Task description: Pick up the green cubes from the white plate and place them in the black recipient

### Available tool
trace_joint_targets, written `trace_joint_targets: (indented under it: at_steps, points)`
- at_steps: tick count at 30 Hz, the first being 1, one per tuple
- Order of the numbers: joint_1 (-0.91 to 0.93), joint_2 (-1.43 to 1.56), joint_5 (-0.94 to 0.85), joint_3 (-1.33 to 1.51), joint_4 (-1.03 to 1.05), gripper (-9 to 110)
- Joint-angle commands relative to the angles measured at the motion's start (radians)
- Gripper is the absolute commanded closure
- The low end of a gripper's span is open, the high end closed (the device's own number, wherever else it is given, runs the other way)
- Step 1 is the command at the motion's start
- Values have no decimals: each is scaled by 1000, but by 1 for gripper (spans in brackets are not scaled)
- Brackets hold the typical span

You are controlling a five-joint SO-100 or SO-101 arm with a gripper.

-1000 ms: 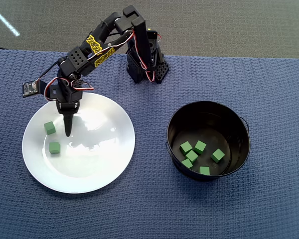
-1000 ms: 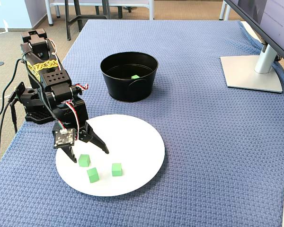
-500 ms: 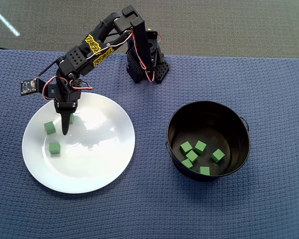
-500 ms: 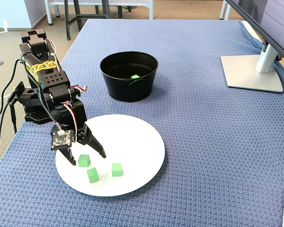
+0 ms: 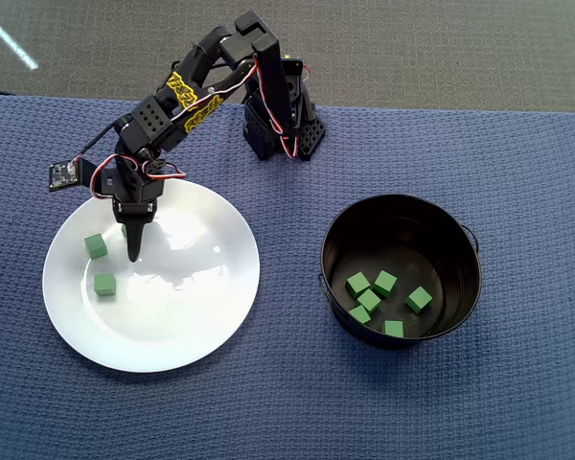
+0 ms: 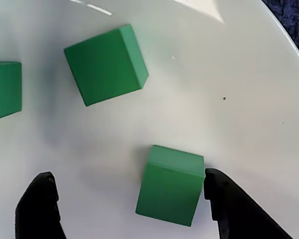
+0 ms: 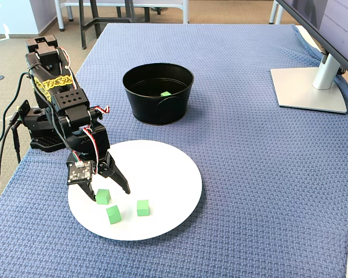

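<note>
- Overhead view: glossy round white plate [image 5: 211, 316] lies toward the tabletop's left side, on a blue waffle-weave cloth [image 5: 517, 153]. Two matte green cubes [image 5: 104, 284] show on the plate's left part; a third is mostly hidden under the claw [image 5: 133, 251]. The black arm [image 5: 172, 101], with yellow patterned tape on its link, stands at the far edge and reaches down over the plate's upper-left rim.
- Overhead view: black recipient [image 5: 460, 240], round, straight-walled, glossy metal with small side lugs, sits toward the right side, well apart from the plate. Six green cubes lie on its flat bottom, toward its near side.
- Wrist view: the claw [image 6: 132, 199] is spread wide, black tips low on the plate's smooth white surface. One cube [image 6: 170, 184] lies between the tips, its right edge touching or just beside the right tip, well clear of the left one. Two more cubes lie beyond it, one cut by the left frame edge.
- Fixed view: three cubes form a cluster on the plate's near-left part; the claw [image 7: 107, 192] straddles the leftmost. A monitor stand [image 7: 310, 87] with a flat grey base sits at the far right of the tabletop; chair legs and beige carpet show beyond.
</note>
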Motion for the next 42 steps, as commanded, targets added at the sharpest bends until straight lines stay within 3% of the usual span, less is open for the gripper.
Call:
trace_joint_targets:
  at_steps: [1, 5, 14, 23, 31, 42]
  points:
    - [-17, 35, 23, -3, -15, 77]
    - [-20, 35, 72, -5, -29, 100]
    - [-26, 51, 169, -21, -41, 102]
    - [-192, 175, 683, -416, 359, 102]
    - [-526, 324, 996, -537, 621, 102]
    - [-1097, 399, 1295, -368, 557, 102]
